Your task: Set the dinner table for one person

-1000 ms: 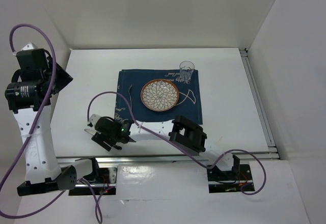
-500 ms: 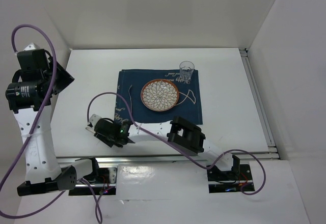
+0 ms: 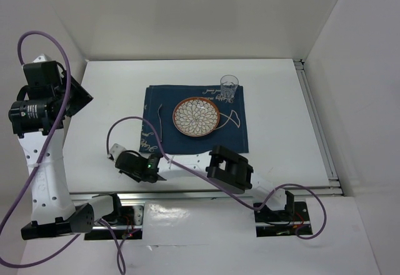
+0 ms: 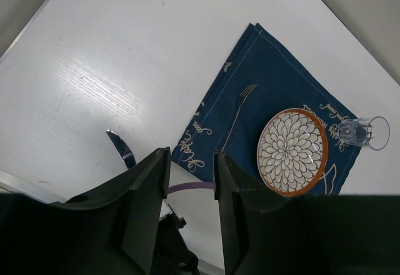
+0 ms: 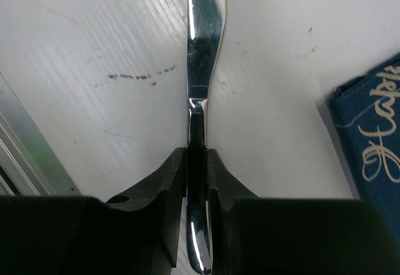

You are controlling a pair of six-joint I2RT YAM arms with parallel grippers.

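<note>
On the white dinner table (image 3: 278,115), a shiny metal knife (image 5: 204,69) lies flat near the front left. My right gripper (image 5: 196,156) reaches across to it and is shut on its handle, a finger pressed against each side. From above, that gripper (image 3: 128,162) is left of the navy placemat (image 3: 236,136). The knife's blade (image 4: 122,150) also shows in the left wrist view. My left gripper (image 4: 190,162) hangs high over the table's left side, open, with nothing between its fingers.
On the placemat sit a flower-patterned plate (image 3: 195,117) with an orange rim, a fork (image 3: 160,120) to its left and a clear glass (image 3: 229,86) at the far right corner. An aluminium rail (image 3: 319,125) runs along the table's right edge. White walls enclose the table.
The right gripper's jaws have closed in from wide apart onto the knife's handle, and the gripper has settled slightly lower. The left arm has hardly moved.
</note>
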